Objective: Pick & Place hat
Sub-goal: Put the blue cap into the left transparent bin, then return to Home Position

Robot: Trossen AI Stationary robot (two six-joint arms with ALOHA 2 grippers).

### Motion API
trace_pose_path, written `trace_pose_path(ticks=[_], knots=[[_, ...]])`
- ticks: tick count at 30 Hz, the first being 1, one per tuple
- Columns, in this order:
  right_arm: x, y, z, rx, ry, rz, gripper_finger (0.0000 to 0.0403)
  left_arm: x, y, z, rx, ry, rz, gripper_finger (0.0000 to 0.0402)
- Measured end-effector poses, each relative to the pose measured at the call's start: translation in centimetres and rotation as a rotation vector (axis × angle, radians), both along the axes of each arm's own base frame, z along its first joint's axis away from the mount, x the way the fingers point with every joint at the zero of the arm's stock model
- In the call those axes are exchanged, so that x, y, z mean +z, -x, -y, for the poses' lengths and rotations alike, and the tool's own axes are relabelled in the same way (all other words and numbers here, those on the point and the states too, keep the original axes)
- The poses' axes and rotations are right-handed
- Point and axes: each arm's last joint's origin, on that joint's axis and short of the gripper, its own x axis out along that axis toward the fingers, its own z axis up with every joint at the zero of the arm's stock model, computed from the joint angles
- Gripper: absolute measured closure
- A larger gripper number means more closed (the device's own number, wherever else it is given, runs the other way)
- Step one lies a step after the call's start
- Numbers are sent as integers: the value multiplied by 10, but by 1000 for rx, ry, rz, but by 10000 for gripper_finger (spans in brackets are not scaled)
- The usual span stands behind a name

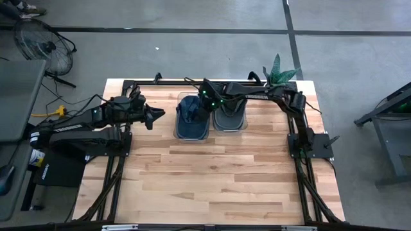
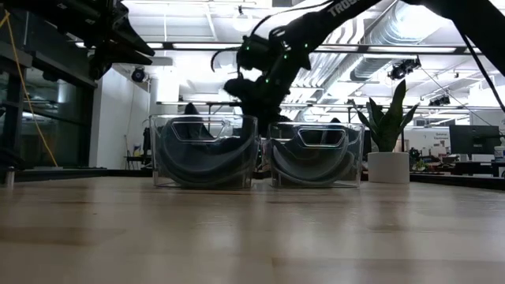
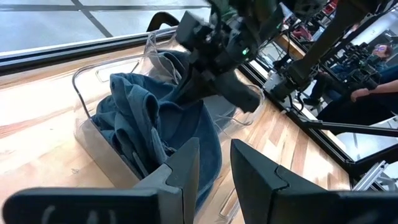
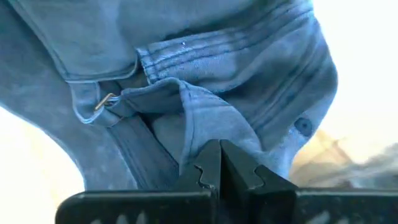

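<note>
A blue hat [image 3: 149, 118] lies crumpled in the left of two clear bins [image 1: 192, 133]. The other bin [image 1: 230, 122] beside it holds a grey hat. My right gripper [image 1: 193, 110] reaches from the table's right across the right bin into the left bin and is shut on the blue cloth. In the low view it [image 2: 248, 96] stands at the bin's rim. My left gripper [image 1: 158, 117] hovers left of the bins, pointing at them, open and touching nothing. My right gripper [image 4: 219, 158] pinches a raised fold of the blue hat's cloth [image 4: 202, 121] between its two shut fingers. The fingers come from above, slanting down into the bin. The rest of the hat rests in the bin, bunched and slack.
A potted plant [image 1: 280, 70] stands at the table's far right corner. The near half of the wooden table [image 1: 212, 179] lies bare. A fan [image 1: 38, 42] stands on the floor beyond the far left corner. A person [image 3: 373, 81] sits in the room behind.
</note>
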Motion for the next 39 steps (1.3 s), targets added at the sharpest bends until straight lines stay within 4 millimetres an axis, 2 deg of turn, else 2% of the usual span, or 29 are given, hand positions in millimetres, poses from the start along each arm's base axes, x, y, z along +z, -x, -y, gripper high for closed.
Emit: trace_pose_path(ticks=[9, 16, 21, 29, 33, 37, 39], knots=[[45, 5, -4, 5, 50, 88, 403, 0, 0, 0, 0, -1, 4, 312], [90, 16, -15, 24, 95, 181, 403, 1, 0, 0, 4, -14, 3, 312], [122, 33, -32, 68, 148, 211, 403, 0, 1, -2, 67, -7, 1, 312], [163, 66, -73, 128, 267, 196, 403, 0, 1, -2, 66, -7, 0, 312], [159, 84, -95, 176, 317, 171, 403, 1, 1, 0, 27, -28, -4, 312], [132, 107, -109, 129, 274, 209, 403, 1, -2, 7, -15, -53, 23, 312], [115, 122, -115, 77, 237, 246, 403, -6, -3, 12, -39, -52, 38, 312]])
